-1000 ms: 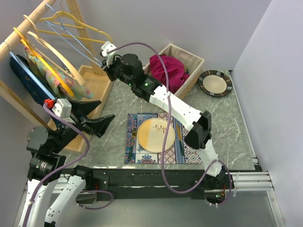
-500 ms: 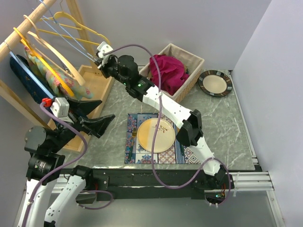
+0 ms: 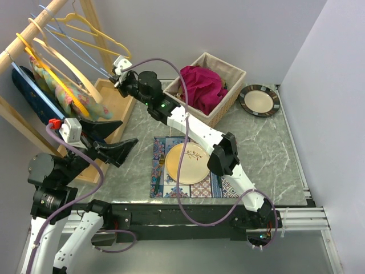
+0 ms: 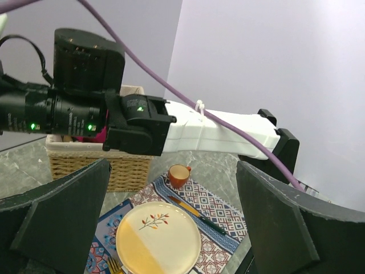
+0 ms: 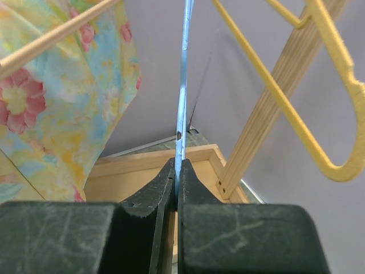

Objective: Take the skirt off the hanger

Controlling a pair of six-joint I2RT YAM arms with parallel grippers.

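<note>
My right gripper (image 3: pixel 118 76) reaches to the clothes rack at the far left and is shut on a bare light-blue wire hanger (image 3: pixel 85 55). In the right wrist view the blue hanger (image 5: pixel 183 85) runs straight up out of the closed right gripper (image 5: pixel 177 166). No cloth hangs on it. A magenta cloth (image 3: pixel 199 85), possibly the skirt, lies heaped in the wicker basket (image 3: pixel 229 66). My left gripper (image 3: pixel 128 133) is wide open and empty, high beside the rack, facing the table; the left gripper (image 4: pixel 171 197) frames the yellow plate.
A floral garment (image 3: pixel 60 91) on a yellow hanger and other yellow hangers (image 3: pixel 97 28) share the wooden rail (image 3: pixel 28 35). A wooden tray (image 3: pixel 117 103) lies under the rack. On a placemat (image 3: pixel 160 149) sit a yellow plate (image 3: pixel 187 162), cutlery and an orange cup (image 4: pixel 179 174). A dark plate (image 3: pixel 259 100) is far right.
My right arm has stretched further left and back toward the rack, carrying the blue hanger with it. The left arm has barely shifted.
</note>
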